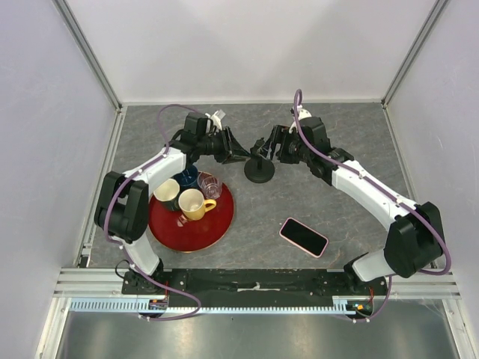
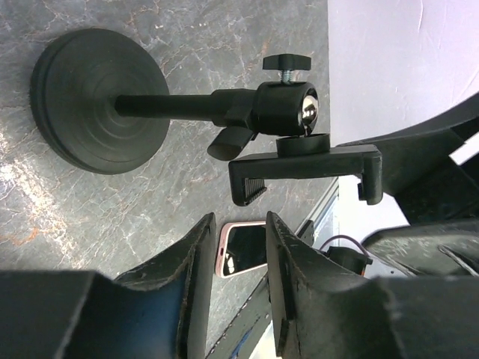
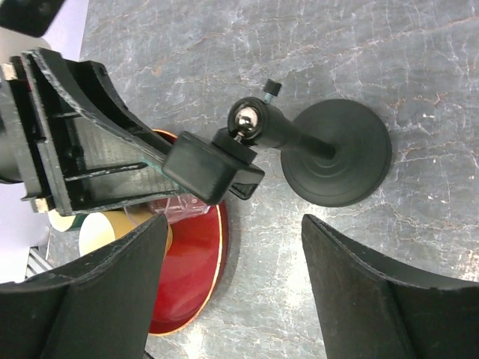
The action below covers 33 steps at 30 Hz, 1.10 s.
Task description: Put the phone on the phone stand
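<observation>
The phone [image 1: 303, 236], black screen with a pink rim, lies flat on the table at the front right, away from both grippers. It also shows far behind the fingers in the left wrist view [image 2: 247, 250]. The black phone stand [image 1: 259, 171] stands mid-table, its clamp head [image 2: 303, 166] on top of the post. It also shows in the right wrist view [image 3: 337, 153]. My left gripper [image 1: 242, 155] is just left of the clamp head, slightly open and empty [image 2: 239, 223]. My right gripper [image 1: 261, 145] is just right of it, wide open and empty [image 3: 233, 224].
A red round tray [image 1: 206, 228] with several mugs [image 1: 194, 203] and a clear glass sits left of the stand, close to the left arm. It shows in the right wrist view [image 3: 187, 284]. White walls enclose the table; a metal rail runs along the near edge.
</observation>
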Motion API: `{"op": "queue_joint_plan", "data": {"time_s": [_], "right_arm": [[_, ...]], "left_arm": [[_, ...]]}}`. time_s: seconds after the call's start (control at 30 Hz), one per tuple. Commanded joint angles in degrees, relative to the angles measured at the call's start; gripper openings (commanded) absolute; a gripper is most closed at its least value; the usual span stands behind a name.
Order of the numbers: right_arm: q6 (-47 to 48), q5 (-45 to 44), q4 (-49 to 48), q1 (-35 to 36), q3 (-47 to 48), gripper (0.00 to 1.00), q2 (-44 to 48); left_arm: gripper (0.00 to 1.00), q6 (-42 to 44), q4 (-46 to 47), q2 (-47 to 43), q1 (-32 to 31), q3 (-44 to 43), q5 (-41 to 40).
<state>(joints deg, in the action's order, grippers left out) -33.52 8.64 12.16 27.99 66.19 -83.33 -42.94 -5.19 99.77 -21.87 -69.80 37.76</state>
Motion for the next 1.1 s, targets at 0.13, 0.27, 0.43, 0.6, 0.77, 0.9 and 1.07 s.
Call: {"op": "queue_joint_plan", "data": {"time_s": [0.13,0.27,0.43,0.6,0.77,0.9,1.07], "right_arm": [[-4.45,0.93,-8.47,-0.04,-1.16,0.72,-0.25],[-3.40,0.67,-7.51,0.05,0.33,0.74,-1.13],[-1.99,-0.82,-5.84,0.75,2.54,0.61,-2.63],[-2.08,-2.05,-6.36,1.28,3.06,0.51,-2.98],[-2.96,-1.88,-6.71,1.89,4.03,0.33,-3.94],[-3.66,-2.14,-6.98,3.12,4.91,0.20,-5.09],[-3.57,-3.71,-5.49,3.56,5.17,0.18,-5.88]], "left_arm": [[0.39,0.67,3.52,2.36,0.16,-1.83,4.08],[0.46,0.57,3.96,2.98,-0.10,-1.92,4.69],[0.36,0.57,4.49,4.03,-0.19,-2.18,4.87],[0.31,0.75,4.93,5.26,-0.54,-2.53,4.96],[0.17,0.40,5.01,7.37,-1.25,-3.06,5.40],[0.10,0.31,4.40,8.69,-2.12,-3.41,4.70],[0.06,1.98,0.37,10.01,-3.53,-5.87,3.90]]}}
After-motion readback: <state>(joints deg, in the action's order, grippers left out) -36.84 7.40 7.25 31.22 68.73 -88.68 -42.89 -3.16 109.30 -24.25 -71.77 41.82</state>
